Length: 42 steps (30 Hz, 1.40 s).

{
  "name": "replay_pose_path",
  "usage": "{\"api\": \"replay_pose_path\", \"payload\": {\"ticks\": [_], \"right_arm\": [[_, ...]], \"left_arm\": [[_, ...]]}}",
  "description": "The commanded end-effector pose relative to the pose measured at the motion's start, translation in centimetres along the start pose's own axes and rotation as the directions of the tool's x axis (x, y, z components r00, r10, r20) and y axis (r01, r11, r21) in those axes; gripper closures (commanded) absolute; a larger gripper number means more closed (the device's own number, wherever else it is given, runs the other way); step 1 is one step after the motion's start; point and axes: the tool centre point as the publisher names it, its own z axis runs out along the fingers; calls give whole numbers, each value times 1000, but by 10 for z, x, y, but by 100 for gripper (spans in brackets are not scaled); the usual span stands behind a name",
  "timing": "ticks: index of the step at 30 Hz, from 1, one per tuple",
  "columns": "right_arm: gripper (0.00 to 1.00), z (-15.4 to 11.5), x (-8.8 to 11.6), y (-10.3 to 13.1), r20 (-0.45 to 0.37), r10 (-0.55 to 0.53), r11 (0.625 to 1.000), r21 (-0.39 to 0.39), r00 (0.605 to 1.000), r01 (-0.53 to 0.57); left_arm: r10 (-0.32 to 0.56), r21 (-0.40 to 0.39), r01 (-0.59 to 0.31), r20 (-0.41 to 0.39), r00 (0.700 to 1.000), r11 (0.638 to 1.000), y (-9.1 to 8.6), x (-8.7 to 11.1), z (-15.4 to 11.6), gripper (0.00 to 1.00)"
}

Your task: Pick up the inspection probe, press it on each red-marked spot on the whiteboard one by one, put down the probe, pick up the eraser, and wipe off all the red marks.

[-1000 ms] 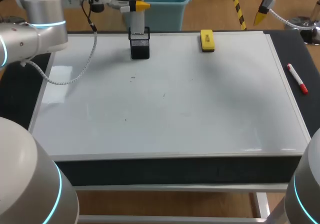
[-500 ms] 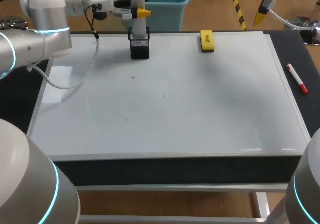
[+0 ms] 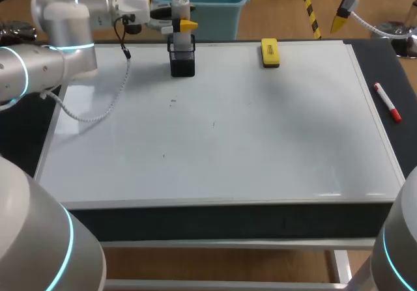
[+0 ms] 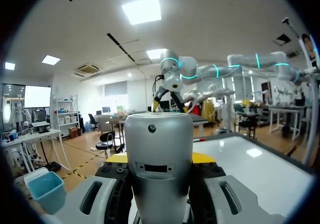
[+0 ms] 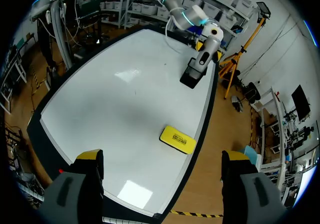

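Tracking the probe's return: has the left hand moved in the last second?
Yes. The left hand has sunk toward the black holder on the whiteboard, carrying the inspection probe down.

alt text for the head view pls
The left gripper holds a silver cylindrical probe upright in a black mesh holder at the far edge of the whiteboard. A yellow block eraser lies further along that edge; a red-and-white marker lies beside the board's right side.
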Motion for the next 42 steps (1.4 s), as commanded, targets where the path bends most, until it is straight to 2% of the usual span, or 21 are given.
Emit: {"api": "replay_pose_path", "payload": {"ticks": [1, 5, 16, 17, 19, 20, 21, 28, 34, 42], "right_arm": [[0, -1, 0, 0, -2, -1, 1000, 4, 1000, 1], [0, -1, 0, 0, -2, -1, 1000, 4, 1000, 1], [0, -1, 0, 0, -2, -1, 1000, 4, 1000, 1], [0, -1, 0, 0, -2, -1, 1000, 4, 1000, 1], [0, -1, 0, 0, -2, -1, 1000, 4, 1000, 1], [0, -1, 0, 0, -2, -1, 1000, 4, 1000, 1], [0, -1, 0, 0, -2, -1, 1000, 4, 1000, 1], [0, -1, 0, 0, -2, -1, 1000, 4, 1000, 1], [0, -1, 0, 0, -2, -1, 1000, 4, 1000, 1], [0, -1, 0, 0, -2, -1, 1000, 4, 1000, 1]], "left_arm": [[-11, 10, 11, -6, 1000, 1000, 12, -4, 1, 100], [-23, 8, 23, -4, 1000, 1000, 21, -4, 1, 100], [-34, 18, 34, -5, 999, 999, 31, -4, -3, 100], [-36, 18, 36, -5, 999, 999, 31, -4, -3, 79], [-41, 22, 41, -5, 999, 999, 31, -3, -4, 51], [-40, 22, 40, -7, 999, 999, 31, -2, -4, 7], [-38, 21, 38, -8, 999, 999, 29, -1, -4, 0], [-10, 15, 10, -2, 1000, 1000, 14, 8, -12, 0], [0, -40, 3, 68, 998, 999, -2, 27, -35, 0], [65, -220, -21, 196, 978, 975, -5, 52, -68, 0]]}}
